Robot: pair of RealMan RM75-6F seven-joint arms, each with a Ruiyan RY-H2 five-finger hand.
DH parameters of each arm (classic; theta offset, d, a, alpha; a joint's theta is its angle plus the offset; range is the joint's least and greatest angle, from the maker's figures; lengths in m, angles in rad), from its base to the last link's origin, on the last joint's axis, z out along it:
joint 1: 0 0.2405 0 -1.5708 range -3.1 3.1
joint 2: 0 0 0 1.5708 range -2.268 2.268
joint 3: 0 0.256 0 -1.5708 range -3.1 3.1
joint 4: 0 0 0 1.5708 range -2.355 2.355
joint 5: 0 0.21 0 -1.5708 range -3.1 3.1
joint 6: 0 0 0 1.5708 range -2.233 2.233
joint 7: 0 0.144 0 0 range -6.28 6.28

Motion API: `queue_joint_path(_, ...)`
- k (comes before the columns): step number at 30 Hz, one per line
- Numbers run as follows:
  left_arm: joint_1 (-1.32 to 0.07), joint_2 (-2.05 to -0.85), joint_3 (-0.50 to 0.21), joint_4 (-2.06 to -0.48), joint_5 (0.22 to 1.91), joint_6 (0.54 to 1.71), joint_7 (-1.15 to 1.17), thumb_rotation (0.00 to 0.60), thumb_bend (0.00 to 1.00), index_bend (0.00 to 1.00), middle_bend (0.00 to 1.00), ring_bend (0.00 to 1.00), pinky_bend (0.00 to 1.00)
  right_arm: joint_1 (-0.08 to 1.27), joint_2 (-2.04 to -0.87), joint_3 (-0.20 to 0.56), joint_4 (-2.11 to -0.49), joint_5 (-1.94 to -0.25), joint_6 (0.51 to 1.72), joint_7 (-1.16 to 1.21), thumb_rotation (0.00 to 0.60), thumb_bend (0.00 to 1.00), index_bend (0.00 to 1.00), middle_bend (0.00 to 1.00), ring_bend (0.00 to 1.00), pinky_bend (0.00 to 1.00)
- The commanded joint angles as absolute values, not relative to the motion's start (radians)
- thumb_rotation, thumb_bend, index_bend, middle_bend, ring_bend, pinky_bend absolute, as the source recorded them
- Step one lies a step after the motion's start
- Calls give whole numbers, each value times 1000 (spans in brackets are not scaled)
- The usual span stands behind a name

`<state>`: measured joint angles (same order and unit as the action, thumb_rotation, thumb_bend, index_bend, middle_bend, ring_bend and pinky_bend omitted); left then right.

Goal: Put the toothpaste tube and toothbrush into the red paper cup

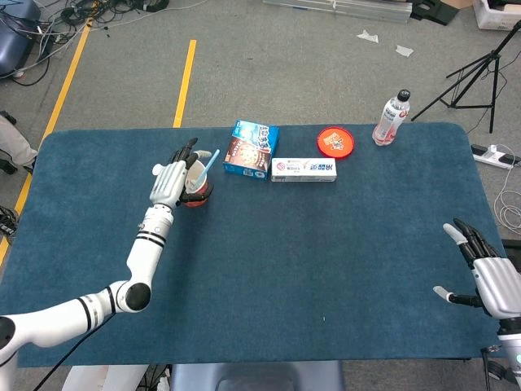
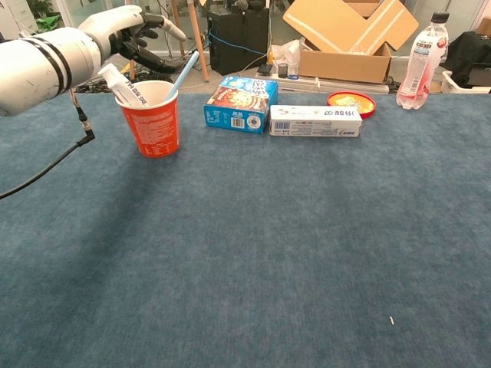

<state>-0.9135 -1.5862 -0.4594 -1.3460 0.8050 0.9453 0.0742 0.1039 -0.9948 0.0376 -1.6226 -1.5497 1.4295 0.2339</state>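
The red paper cup stands upright at the back left of the table. A white toothpaste tube leans inside it on its left side. A light blue toothbrush also stands in the cup, tilted to the right. My left hand hovers above and to the left of the cup, fingers spread, holding nothing. My right hand is open at the table's front right edge, seen only in the head view.
Behind the cup to its right lie a blue box, a white toothpaste carton, an orange lid and a clear bottle. A black cable trails from my left arm. A cardboard box sits beyond the table.
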Motion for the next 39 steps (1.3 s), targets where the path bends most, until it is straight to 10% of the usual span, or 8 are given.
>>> queue_joint_path(1,-867,-1491,-450,-1564,740,1065,217,600,312,214,0,0,0,101,-996,33,-1628,-1559,1437,224,600,0,0,0,0,235)
queue_joint_path(15,-712,-1209,-257,-1949,805,1274,509,600,311,212,0,0,0,93,-1002,30,-1643,-1560,1452,168,600,0,0,0,0,235)
queue_joint_path(28,-465,-1140,44,-1833,1240,1461,515,600,310,168,0,0,0,94,-1007,50,-1645,-1497,1432,122,600,0,0,0,0,235)
queue_joint_path(39,-341,-1153,96,-1770,1374,1527,432,600,310,168,0,0,0,98,-1020,63,-1657,-1436,1408,19,600,0,0,0,0,235)
